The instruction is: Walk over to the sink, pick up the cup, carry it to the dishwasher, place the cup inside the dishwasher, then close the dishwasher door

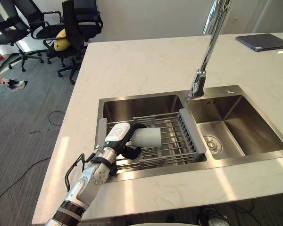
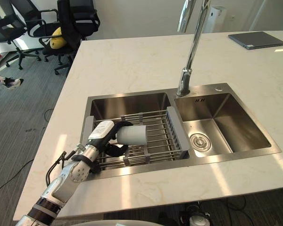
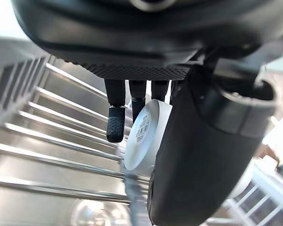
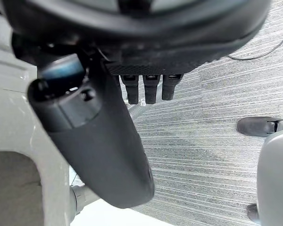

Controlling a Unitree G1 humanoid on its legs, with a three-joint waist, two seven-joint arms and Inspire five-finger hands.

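Hand, left (image 1: pixel 115 143), reaches over the counter's (image 1: pixel 146 61) near edge into the sink's (image 1: pixel 254 157) left basin. Thumb on one side, fingers (image 3: pixel 114 123) on the other, curled round the cup (image 1: pixel 148 138). Cup white, lying on its side on the wire rack (image 1: pixel 181 141), labelled end toward the palm. Looks light, rigid, smooth-walled; probably slick if wet, breakable if ceramic. Best held across the body near that end and lifted level, clear of the rack. Right hand (image 4: pixel 146 52) hangs over carpet, fingers slack. Faucet (image 1: pixel 205 61) stands beyond the basins.
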